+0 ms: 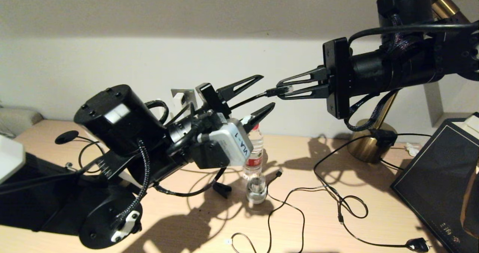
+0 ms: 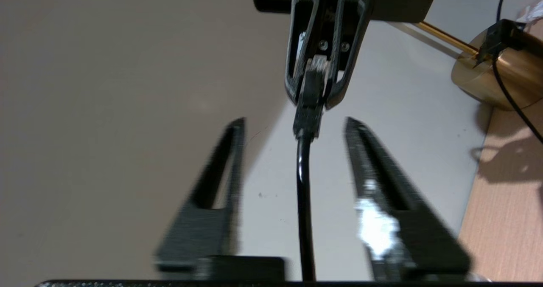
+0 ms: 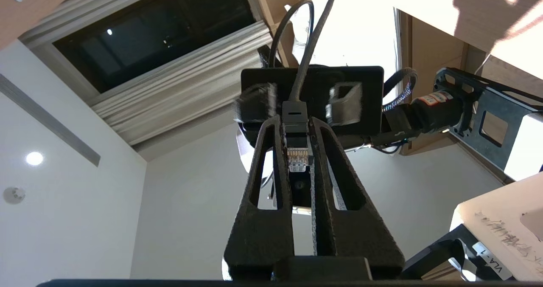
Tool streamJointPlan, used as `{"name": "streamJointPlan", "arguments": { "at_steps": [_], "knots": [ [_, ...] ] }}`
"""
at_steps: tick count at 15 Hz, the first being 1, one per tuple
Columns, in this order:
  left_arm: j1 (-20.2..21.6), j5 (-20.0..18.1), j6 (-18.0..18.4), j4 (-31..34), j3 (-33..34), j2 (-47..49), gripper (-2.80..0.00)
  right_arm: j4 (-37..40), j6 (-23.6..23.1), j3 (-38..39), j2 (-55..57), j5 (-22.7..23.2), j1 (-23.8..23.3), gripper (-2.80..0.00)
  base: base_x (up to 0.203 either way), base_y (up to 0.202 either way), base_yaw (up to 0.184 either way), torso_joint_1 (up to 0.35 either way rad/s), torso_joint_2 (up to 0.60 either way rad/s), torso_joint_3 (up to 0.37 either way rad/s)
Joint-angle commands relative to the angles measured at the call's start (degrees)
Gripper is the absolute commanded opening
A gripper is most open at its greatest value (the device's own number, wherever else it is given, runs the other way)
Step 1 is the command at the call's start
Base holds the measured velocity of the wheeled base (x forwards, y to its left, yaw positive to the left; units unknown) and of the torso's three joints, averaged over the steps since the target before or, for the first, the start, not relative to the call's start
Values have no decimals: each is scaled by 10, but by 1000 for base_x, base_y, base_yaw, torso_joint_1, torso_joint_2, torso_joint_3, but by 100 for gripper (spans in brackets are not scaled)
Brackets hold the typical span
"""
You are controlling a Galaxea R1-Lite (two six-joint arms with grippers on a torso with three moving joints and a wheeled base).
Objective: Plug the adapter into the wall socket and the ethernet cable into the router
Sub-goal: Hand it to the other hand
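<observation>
Black arms, slotted tapered fingers (image 1: 243,83) (white "VLA-1" label).

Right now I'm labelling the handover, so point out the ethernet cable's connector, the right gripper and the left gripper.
ethernet cable (image 3: 296,153): right wrist view, on the clear connector tip.
right gripper (image 1: 281,91): head view, between its fingertips.
left gripper (image 2: 295,128): left wrist view, between its spread fingertips.
</observation>
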Motion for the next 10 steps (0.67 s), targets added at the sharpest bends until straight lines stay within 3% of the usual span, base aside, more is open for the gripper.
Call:
{"name": "streamJointPlan", "arguments": {
  "at_steps": [1,10],
  "knots": [
    [-3,-1,4,-4,1,0,-280,1,4,-1,4,3,0,-280,0,0,0,0,0,0],
    [-5,0,1,-4,5,1,-280,1,4,-1,4,4,0,-280,0,0,0,0,0,0]
  ]
}}
